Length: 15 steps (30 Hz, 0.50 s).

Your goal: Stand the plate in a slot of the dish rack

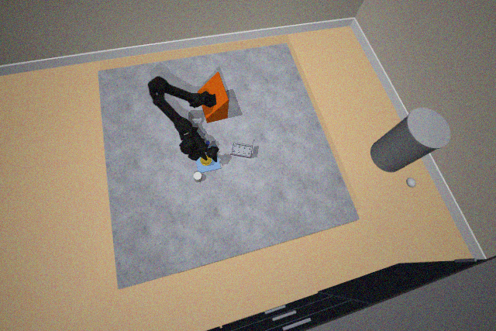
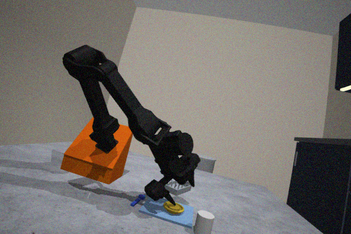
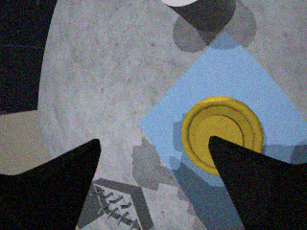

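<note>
Plate [image 3: 222,133] flat on mat, open gripper [image 3: 156,172] w/ one fingertip over it

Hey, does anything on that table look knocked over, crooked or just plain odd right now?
Nothing stands out. The yellow plate lies flat on the blue mat, the dish rack sits upright nearby, and the white cup stands beside the mat. The open gripper is over the plate, holding nothing.
</note>
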Each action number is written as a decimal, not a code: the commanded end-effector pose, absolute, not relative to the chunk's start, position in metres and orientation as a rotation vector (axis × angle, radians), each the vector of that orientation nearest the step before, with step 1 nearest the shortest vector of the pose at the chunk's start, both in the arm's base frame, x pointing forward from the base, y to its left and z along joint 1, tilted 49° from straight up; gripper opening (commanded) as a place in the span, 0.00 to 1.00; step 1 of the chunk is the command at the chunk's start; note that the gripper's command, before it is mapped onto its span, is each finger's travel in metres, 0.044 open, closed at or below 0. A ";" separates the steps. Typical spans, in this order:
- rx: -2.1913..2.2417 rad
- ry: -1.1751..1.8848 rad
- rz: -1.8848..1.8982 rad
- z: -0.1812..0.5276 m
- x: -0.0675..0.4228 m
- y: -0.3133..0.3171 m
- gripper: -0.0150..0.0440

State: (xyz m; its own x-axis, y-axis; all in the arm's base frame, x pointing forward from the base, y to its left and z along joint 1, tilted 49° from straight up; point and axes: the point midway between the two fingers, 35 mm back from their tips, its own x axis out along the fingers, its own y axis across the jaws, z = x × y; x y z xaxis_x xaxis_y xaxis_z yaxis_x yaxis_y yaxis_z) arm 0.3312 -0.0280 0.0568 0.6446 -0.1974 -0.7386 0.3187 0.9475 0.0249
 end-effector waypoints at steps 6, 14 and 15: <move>-0.060 0.997 -0.373 0.051 0.327 -0.027 0.93; -0.277 1.132 -0.428 0.054 0.323 -0.027 0.93; -0.307 1.148 -0.434 0.054 0.323 -0.026 0.93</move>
State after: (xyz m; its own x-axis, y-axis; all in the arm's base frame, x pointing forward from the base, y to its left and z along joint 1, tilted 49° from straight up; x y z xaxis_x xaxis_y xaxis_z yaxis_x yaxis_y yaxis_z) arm 0.3232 -0.0263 0.0513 0.3918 -0.4212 -0.8180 0.2215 0.9061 -0.3605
